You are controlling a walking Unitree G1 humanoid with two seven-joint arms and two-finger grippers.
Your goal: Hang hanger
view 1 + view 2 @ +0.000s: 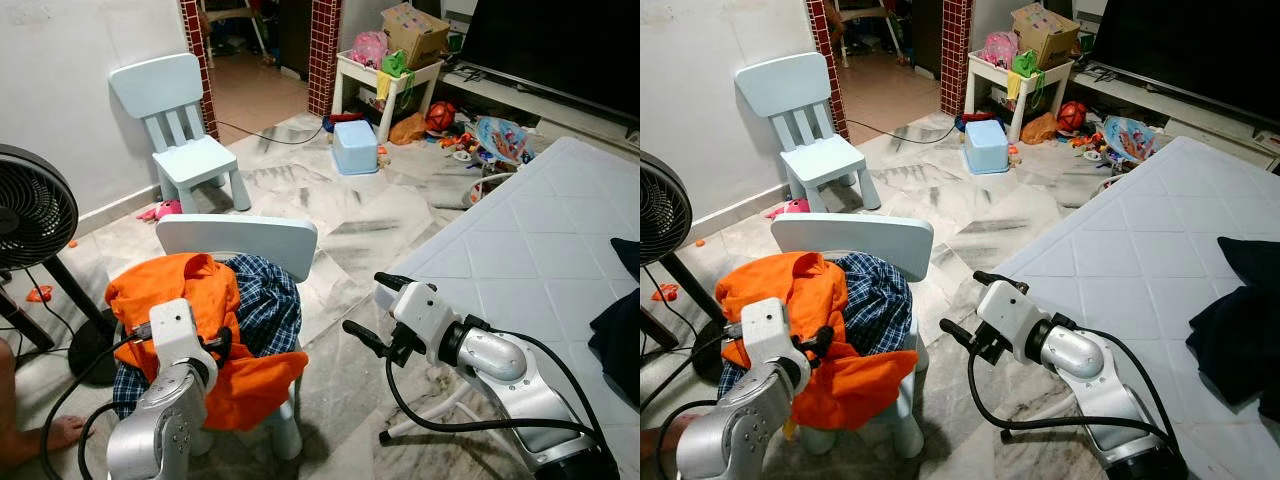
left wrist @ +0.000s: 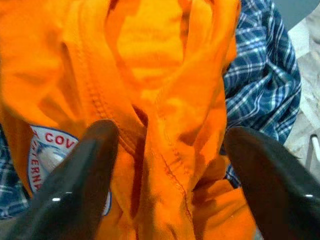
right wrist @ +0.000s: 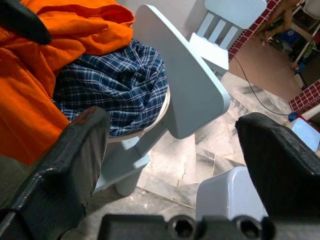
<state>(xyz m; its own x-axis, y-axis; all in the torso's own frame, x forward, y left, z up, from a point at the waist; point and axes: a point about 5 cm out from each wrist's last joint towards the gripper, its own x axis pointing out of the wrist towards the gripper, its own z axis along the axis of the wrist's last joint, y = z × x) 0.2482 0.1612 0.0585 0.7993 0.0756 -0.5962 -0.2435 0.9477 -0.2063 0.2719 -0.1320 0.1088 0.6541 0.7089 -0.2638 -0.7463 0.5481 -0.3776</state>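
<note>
Over a small pale-blue child's chair (image 1: 238, 240) heaped with laundry, I hold the left gripper (image 2: 165, 170) just above the orange T-shirt (image 1: 185, 290), its fingers (image 2: 75, 175) spread wide on either side of a fold, apparently to search the pile. A blue plaid shirt (image 1: 265, 300) lies bunched beside it against the backrest. To the right, over the marble floor beside a white mattress (image 1: 520, 260), I keep the right gripper (image 1: 372, 310) open and empty. I can make out no hanger; it may lie under the clothes.
</note>
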